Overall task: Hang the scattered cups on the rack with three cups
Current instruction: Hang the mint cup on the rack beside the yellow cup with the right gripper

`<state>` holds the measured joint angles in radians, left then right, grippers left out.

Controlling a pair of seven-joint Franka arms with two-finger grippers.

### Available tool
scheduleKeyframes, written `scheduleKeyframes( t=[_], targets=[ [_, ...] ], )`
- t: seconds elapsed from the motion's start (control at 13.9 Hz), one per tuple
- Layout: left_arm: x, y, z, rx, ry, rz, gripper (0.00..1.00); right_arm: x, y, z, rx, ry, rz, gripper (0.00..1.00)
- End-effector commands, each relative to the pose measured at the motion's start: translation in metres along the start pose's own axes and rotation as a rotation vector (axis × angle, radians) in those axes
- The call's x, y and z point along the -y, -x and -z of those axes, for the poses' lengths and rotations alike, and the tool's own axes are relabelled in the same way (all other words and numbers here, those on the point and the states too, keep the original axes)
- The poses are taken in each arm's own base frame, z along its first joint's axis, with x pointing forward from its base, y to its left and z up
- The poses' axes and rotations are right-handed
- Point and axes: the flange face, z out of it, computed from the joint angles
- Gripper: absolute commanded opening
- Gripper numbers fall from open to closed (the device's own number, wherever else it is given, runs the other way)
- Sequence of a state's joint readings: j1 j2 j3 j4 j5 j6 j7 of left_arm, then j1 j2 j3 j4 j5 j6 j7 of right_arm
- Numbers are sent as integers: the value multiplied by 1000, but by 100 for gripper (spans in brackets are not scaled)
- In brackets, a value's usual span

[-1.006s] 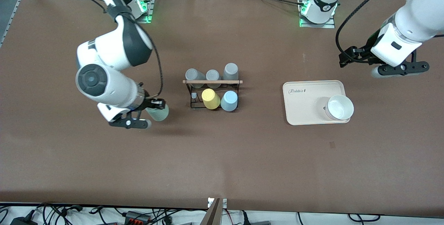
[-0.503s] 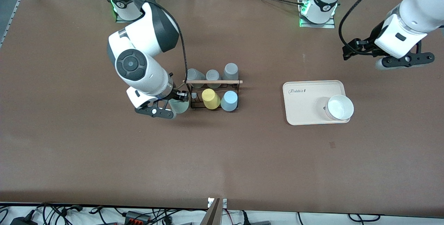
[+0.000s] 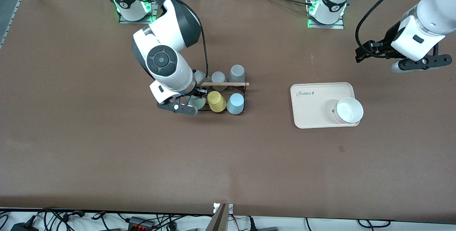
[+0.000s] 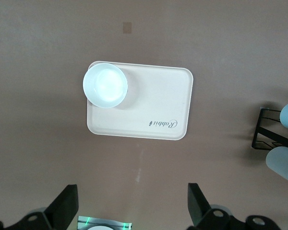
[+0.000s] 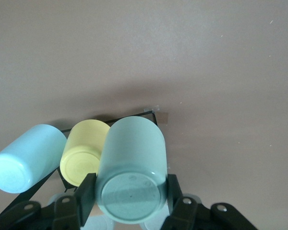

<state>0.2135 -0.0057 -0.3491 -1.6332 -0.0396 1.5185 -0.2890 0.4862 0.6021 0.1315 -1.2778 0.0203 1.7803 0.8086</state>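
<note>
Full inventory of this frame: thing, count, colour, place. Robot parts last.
rack: 1, black wire with a wooden rod on top, mid-table.
grey cups: 3, grey, on the rack's row farther from the front camera; one partly hidden by the right arm.
yellow cup: 1, yellow, nearer row, middle.
blue cup: 1, light blue, nearer row, at the end toward the left arm.
mint cup: 1, pale mint-green, in the right gripper at the rack's end toward the right arm.
tray: 1, beige, toward the left arm's end.
bowl: 1, white, on the tray.
right gripper: shut on the mint cup.
left gripper: open, waiting above the table near the tray.
</note>
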Motion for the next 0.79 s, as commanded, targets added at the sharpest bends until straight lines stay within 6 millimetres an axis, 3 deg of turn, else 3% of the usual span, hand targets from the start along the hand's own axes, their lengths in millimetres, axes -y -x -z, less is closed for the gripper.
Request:
scheduleKeyframes(
  t=[0.0, 0.36, 0.57, 0.72],
  targets=[
    [4, 3, 1, 2, 18, -4, 100, 7, 3, -10, 13, 13, -13, 38],
    [3, 4, 2, 1, 19, -5, 100, 15, -4, -52, 21, 22, -9, 38],
    [5, 3, 2, -9, 8, -18, 100, 22, 0, -67, 32, 36, 2, 39],
    [5, 0, 5, -41, 13, -187, 100, 22, 0, -69, 33, 37, 1, 42]
  ],
)
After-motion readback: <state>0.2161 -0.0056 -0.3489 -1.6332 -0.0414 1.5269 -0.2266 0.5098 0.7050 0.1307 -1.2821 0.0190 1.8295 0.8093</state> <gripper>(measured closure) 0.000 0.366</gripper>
